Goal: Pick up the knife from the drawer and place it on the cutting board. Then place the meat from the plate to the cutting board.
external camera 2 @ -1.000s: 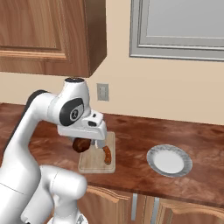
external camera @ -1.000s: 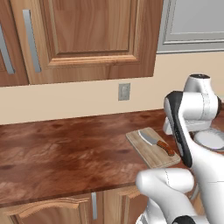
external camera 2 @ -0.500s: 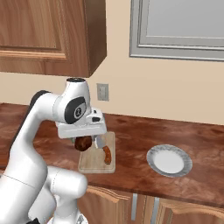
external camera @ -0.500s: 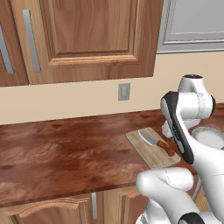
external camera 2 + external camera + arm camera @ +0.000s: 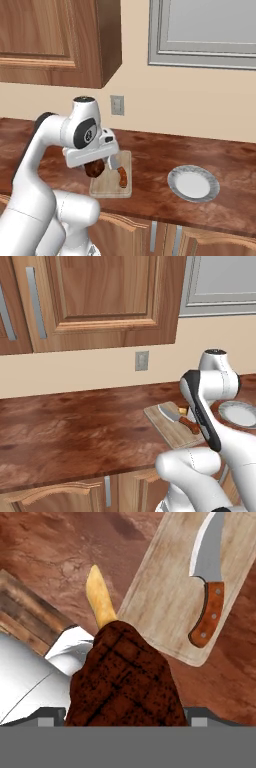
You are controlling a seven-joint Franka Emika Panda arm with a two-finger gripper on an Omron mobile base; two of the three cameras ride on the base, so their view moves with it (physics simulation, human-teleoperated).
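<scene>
Gripping meat in claw, above cutting board edge; knife already there. Risk: early release, meat dropping onto counter.

Simulated home kitchen: reddish-brown counter against beige wall, wooden cabinets above and below, wall socket, cutting board with knife, plate.

The meat is dark reddish-brown, cross-hatched, with an orange-tan end. The knife has a silver-grey blade and brown-orange handle. The board is pale tan, the counter mottled reddish-brown, the plate grey-speckled with a white centre.
</scene>
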